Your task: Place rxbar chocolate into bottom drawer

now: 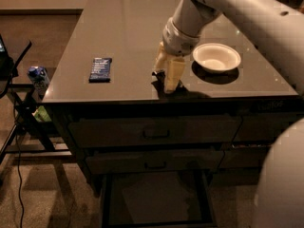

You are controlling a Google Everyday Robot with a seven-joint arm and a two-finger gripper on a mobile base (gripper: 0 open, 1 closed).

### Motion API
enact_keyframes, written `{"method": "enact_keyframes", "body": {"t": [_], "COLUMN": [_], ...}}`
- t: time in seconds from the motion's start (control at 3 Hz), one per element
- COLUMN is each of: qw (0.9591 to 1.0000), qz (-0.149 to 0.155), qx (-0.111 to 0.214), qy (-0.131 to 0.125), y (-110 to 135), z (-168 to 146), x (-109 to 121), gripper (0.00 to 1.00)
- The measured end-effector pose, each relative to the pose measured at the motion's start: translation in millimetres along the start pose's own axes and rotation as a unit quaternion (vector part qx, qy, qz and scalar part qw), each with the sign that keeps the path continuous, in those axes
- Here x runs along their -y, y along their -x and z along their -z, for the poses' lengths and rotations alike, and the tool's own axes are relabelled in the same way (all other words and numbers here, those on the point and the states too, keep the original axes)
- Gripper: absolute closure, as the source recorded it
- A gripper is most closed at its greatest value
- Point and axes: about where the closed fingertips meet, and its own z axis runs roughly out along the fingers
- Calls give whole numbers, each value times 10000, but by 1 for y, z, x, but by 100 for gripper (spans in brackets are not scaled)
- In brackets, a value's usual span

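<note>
Low, pincer (166, 80) at countertop (123, 27) front edge

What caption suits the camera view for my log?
Pincer just above the countertop holding a small dark bar, between a blue bar and a white bowl; bottom drawer open below.
</note>
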Motion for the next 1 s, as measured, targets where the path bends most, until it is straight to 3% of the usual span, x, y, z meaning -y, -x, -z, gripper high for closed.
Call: {"method": "enact_keyframes", "body": {"t": [0.67, 1.0], "qw": [9996, 9991], "qz": [-268, -406], "qx": [-32, -2], "qy": [113, 155], "y": [5, 31], "z": [5, 15], "x": [-68, -119], "gripper": [100, 100]}}
